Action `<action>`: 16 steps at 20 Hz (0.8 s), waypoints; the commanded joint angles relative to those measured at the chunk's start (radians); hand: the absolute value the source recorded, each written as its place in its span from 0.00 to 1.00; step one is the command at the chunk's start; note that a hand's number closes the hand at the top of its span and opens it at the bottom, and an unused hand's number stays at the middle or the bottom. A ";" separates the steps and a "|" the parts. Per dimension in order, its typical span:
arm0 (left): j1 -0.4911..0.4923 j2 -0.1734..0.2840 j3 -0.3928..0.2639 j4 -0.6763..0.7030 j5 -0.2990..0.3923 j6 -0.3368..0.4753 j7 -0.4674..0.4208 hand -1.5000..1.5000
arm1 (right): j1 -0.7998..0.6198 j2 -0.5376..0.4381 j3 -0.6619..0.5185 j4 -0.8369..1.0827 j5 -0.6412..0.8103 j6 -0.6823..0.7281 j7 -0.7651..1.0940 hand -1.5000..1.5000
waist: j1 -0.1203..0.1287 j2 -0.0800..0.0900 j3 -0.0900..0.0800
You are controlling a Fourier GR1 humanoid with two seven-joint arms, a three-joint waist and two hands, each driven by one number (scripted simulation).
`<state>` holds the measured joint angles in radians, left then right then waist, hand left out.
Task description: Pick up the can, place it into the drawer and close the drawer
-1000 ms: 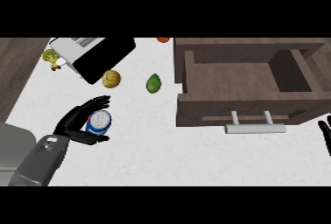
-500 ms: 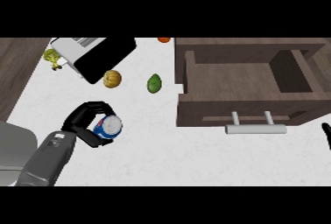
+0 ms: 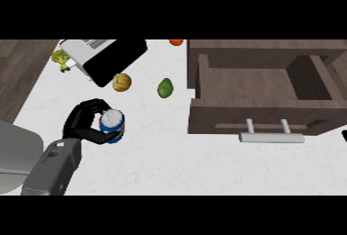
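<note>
A blue can [image 3: 112, 123] with a silvery top stands on the white counter at the left. My left hand [image 3: 85, 123] is curled round it from the left side, fingers and thumb wrapping its body. To the right, the brown wooden drawer [image 3: 264, 106] is pulled open, showing a bare inside and a silver handle [image 3: 271, 136] on its front. My right hand [image 3: 344, 136] shows only as a dark tip at the right edge.
An orange-brown fruit [image 3: 122, 82] and a green fruit [image 3: 165, 87] lie between the can and the drawer, toward the back. A white and black appliance [image 3: 105, 57] stands at the back left, with a yellow-green item [image 3: 61, 58] beside it. An orange thing [image 3: 176, 42] sits at the back edge.
My left hand went from open fingers beside the can to curled round it, and the can now stands a little to the right of where it was.
</note>
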<state>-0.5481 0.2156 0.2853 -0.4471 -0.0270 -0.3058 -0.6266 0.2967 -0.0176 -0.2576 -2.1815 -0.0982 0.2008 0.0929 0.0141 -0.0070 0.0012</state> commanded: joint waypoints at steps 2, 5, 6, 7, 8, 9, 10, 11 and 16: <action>0.053 -0.031 0.061 -0.155 0.072 0.161 0.070 1.00 | 0.019 0.017 0.019 -0.004 0.013 -0.020 -0.017 0.00 | 0.014 -0.007 0.002; 0.119 -0.136 -0.009 -0.371 0.060 0.242 0.176 1.00 | 0.022 0.006 0.001 -0.045 -0.005 -0.002 0.024 0.00 | 0.009 -0.006 0.001; 0.099 -0.171 -0.030 -0.424 0.062 0.260 0.236 1.00 | 0.032 0.007 -0.019 0.003 -0.015 0.013 -0.027 0.00 | 0.003 -0.004 0.001; 0.091 -0.125 -0.030 -0.481 0.076 0.222 0.304 1.00 | 0.045 -0.026 -0.054 -0.098 -0.080 0.018 0.066 0.00 | 0.003 -0.006 0.001; 0.126 -0.182 -0.075 -0.566 0.058 0.253 0.329 1.00 | 0.015 0.000 -0.025 -0.026 -0.025 0.004 0.006 0.00 | 0.007 -0.005 0.001; 0.143 -0.166 -0.088 -0.627 0.057 0.257 0.386 1.00 | 0.037 -0.005 -0.035 -0.022 -0.040 0.028 -0.010 0.00 | 0.000 -0.002 0.001; 0.129 -0.211 -0.115 -0.667 0.043 0.311 0.387 1.00 | 0.042 0.017 -0.013 0.005 -0.009 0.013 -0.040 0.00 | 0.001 -0.003 0.001; 0.120 -0.207 -0.129 -0.733 0.040 0.307 0.451 1.00 | 0.004 0.009 -0.018 0.010 -0.007 -0.001 -0.007 0.00 | 0.004 -0.002 0.001; 0.143 -0.214 -0.286 -0.907 0.037 0.439 0.565 1.00 | -0.020 0.017 -0.003 0.025 0.002 -0.003 -0.017 0.00 | -0.009 0.003 0.000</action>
<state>-0.4282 0.0193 0.0995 -1.1978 0.0144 0.0475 -0.1610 0.3227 -0.0073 -0.2736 -2.2006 -0.1126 0.2139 0.0830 0.0072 -0.0070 0.0011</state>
